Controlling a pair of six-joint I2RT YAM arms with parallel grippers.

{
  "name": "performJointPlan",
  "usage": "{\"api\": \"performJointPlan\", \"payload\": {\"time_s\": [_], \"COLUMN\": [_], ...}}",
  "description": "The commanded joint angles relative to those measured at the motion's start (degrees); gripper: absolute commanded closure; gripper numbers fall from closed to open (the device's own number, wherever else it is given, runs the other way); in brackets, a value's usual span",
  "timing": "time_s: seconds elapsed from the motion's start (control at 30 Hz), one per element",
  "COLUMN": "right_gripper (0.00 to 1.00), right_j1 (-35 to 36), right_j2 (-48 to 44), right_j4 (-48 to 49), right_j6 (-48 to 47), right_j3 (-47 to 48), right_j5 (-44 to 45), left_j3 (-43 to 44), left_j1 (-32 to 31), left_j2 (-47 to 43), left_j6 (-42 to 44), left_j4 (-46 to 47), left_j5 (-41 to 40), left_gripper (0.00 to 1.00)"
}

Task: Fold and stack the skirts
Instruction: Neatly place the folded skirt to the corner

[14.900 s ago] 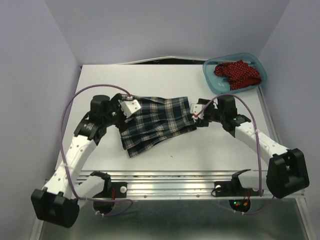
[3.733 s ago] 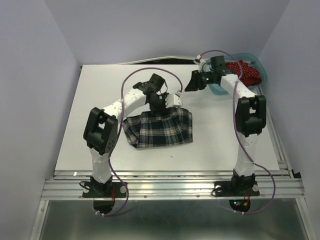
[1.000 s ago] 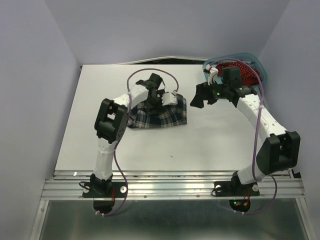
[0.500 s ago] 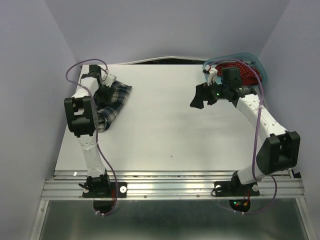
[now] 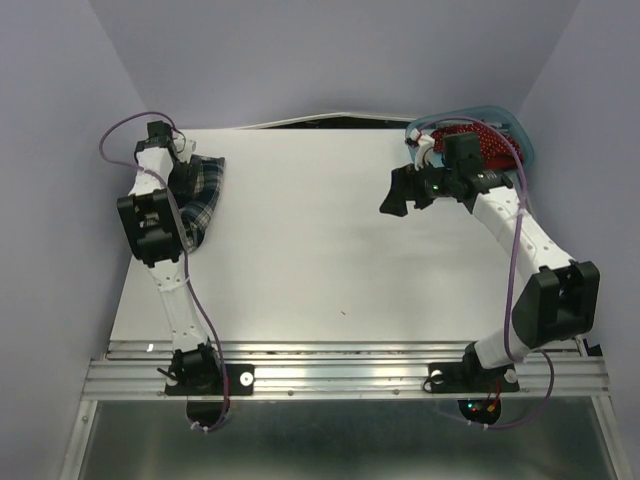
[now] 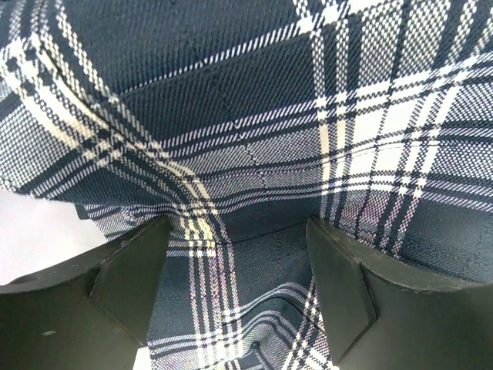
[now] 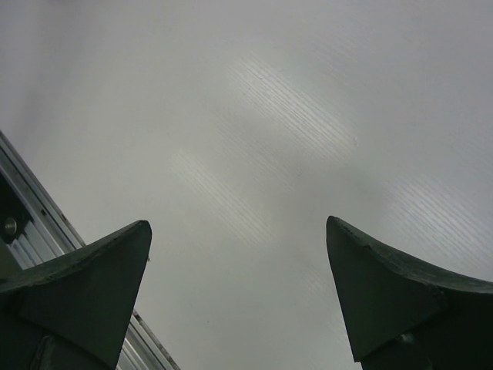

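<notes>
The plaid skirt (image 5: 203,192) lies bunched at the table's far left back corner. My left gripper (image 5: 186,166) is down on it. In the left wrist view the plaid cloth (image 6: 246,116) fills the frame, and my left gripper (image 6: 235,254) has its jaws wide apart with the cloth lying between and under them. The red dotted skirt (image 5: 488,140) lies crumpled in the teal tub (image 5: 526,146) at the back right. My right gripper (image 5: 392,196) hovers open and empty left of the tub, and in its wrist view (image 7: 239,254) only bare white table and a metal rail show.
The white table (image 5: 330,250) has purple walls close on the left, back and right. A metal rail (image 5: 340,375) runs along the near edge, and it also shows in the right wrist view (image 7: 31,216). The left arm stretches along the table's left edge.
My left gripper has swept from the table's middle to the far left back corner, and the plaid skirt moved with it and bunched up. The right arm has risen a little and opened its gripper wider.
</notes>
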Motion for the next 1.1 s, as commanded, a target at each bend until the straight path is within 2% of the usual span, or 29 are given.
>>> {"api": "performJointPlan", "payload": {"time_s": [0.0,0.2,0.4,0.53,0.57,0.6,0.73,0.77,0.8,0.83,0.93,1.07], "right_gripper": [0.00,0.00,0.00,0.00,0.00,0.00,0.00,0.00,0.00,0.00,0.00,0.00], "right_j1": [-0.04,-0.04,-0.04,-0.74,-1.61,-2.49,-3.02,-3.63,-4.60,-5.30,-8.47,-9.00], "right_j2": [0.47,1.18,0.39,-1.10,-1.81,-2.16,-4.97,-6.46,-7.17,-7.78,-10.50,-13.50], "right_j4": [-0.47,-0.56,-1.09,-1.00,-1.09,-1.09,-1.35,-1.53,-1.61,-1.70,-2.75,-4.43], "right_j6": [0.03,1.87,2.14,1.78,1.87,2.13,1.43,1.17,1.26,1.17,0.91,0.03], "right_j3": [4.26,7.07,11.55,14.81,15.33,15.95,14.03,12.80,11.40,8.34,2.19,-5.63], "right_j5": [-0.51,-1.56,-0.60,4.93,7.20,8.79,16.70,19.33,19.96,20.32,19.62,17.34], "left_j3": [1.04,0.95,4.19,5.35,4.65,3.60,-10.08,-12.74,-15.37,-21.49,-32.58,-42.01], "left_j1": [0.44,-1.06,-4.66,-7.73,-8.61,-10.45,-15.45,-16.17,-16.79,-17.92,-22.22,-23.03], "left_j2": [0.76,-6.63,-20.22,-30.52,-32.98,-37.96,-49.86,-53.62,-53.65,-56.96,-62.42,-66.83], "left_j6": [-1.10,1.44,3.29,4.87,4.79,3.83,-0.65,-1.88,-2.93,-5.82,-11.54,-9.11], "left_j4": [-1.01,-1.18,-4.17,-3.82,-2.08,-1.01,4.09,5.05,5.58,7.76,10.16,9.28], "left_j5": [0.94,4.11,3.67,7.62,8.58,9.38,16.92,20.94,23.51,26.06,21.62,21.43], "left_gripper": [0.17,0.17,0.15,0.09,0.01,0.01,0.01,0.01,0.01,0.01,0.01,0.01]}}
